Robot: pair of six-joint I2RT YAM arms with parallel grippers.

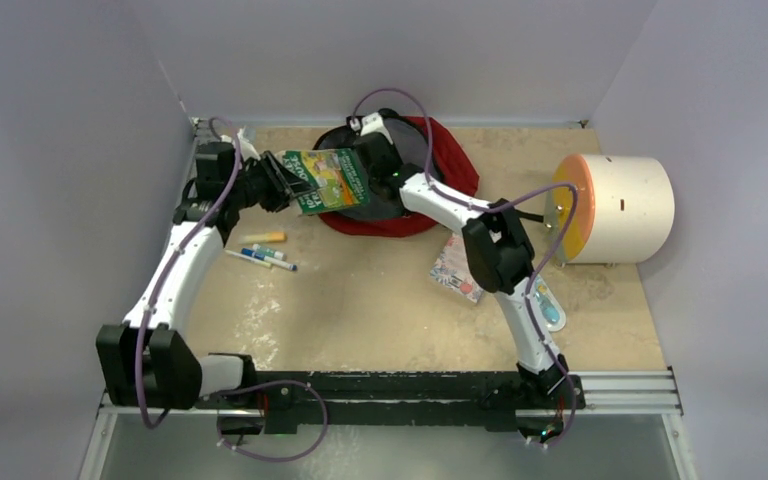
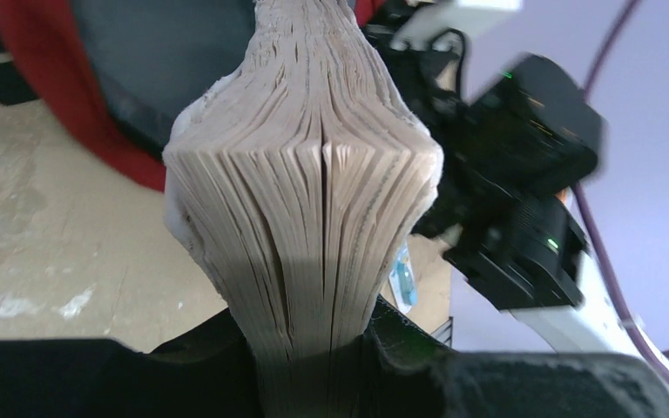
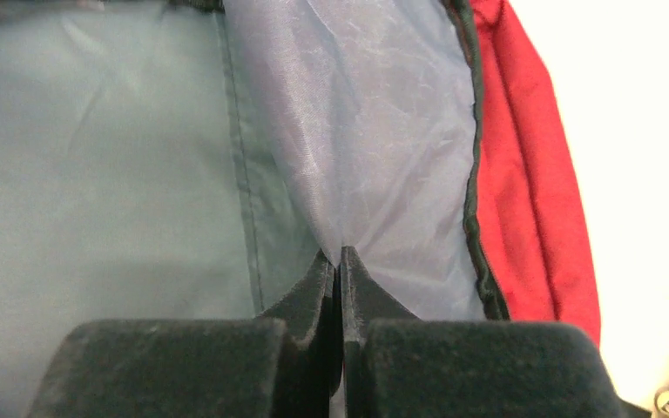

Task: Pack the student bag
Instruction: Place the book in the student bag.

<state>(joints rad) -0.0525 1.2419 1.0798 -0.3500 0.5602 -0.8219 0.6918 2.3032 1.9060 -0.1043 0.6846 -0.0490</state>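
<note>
The dark-red student bag point(image 1: 452, 172) lies at the back middle of the table, its mouth open and grey lining showing. My left gripper point(image 1: 282, 182) is shut on a thick green-covered book point(image 1: 331, 180) and holds it in the air at the bag's left side. In the left wrist view the book's fanned page edges point(image 2: 309, 200) rise from between the jaws, with the bag point(image 2: 48, 96) behind. My right gripper point(image 1: 378, 158) is shut on a fold of the bag's grey lining point(image 3: 361, 148) by the red edge point(image 3: 531, 218).
A cream cylinder with an orange-yellow face point(image 1: 615, 208) stands at the right. Markers and a highlighter point(image 1: 263, 250) lie left of centre. A patterned notebook point(image 1: 454, 268) and a blue-and-white packet point(image 1: 548, 306) lie by the right arm. Walls close in at the back and both sides.
</note>
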